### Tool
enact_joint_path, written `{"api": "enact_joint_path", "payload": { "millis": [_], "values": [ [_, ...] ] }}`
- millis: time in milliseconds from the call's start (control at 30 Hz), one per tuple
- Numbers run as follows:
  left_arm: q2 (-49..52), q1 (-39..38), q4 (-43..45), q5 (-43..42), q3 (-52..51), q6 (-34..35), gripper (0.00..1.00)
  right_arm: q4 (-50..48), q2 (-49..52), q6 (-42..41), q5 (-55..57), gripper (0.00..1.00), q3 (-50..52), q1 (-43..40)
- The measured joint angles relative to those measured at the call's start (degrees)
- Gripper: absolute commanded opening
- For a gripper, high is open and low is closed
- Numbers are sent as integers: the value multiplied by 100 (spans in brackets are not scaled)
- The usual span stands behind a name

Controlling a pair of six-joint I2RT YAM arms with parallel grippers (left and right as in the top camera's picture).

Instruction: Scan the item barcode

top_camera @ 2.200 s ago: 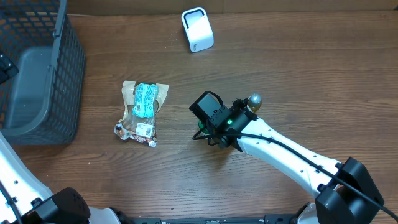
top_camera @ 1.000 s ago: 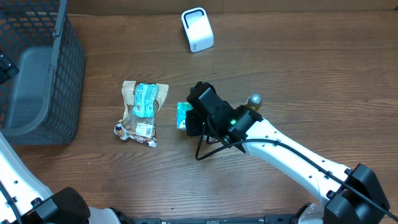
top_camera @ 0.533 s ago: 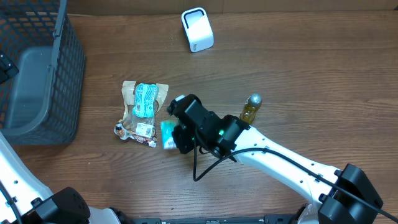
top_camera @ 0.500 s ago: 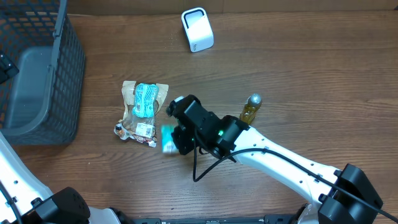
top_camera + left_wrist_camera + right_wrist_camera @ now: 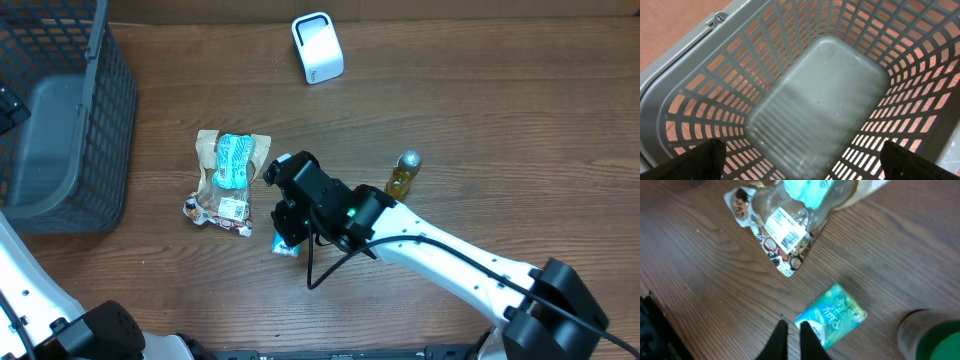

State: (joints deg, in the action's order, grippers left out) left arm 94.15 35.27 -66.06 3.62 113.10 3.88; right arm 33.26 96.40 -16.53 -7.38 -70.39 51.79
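A flat teal packet (image 5: 832, 314) of glossy foil, rectangular with white print, is laid on the wood-grain counter (image 5: 705, 295) just beside the right gripper (image 5: 791, 326), its near corner well below the fingertips. The dark fingers are set almost together, and only bare wood is seen between them. Beyond the gripper, a crinkled snack bag (image 5: 785, 235) is seen with its barcode label up. The right arm is stretched low across the counter, with the wrist over the packet. The left gripper (image 5: 802, 147) is held wide over a grey plastic lattice basket (image 5: 715, 75). The white rounded scanner (image 5: 317, 47) is placed well apart from the right gripper.
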Motion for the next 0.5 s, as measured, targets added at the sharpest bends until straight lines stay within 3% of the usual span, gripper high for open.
{"api": "enact_joint_path", "payload": {
  "millis": [500],
  "values": [
    [0,0,0,0,0,0,100,105,649,-120,597,9,0,0]
  ]
}}
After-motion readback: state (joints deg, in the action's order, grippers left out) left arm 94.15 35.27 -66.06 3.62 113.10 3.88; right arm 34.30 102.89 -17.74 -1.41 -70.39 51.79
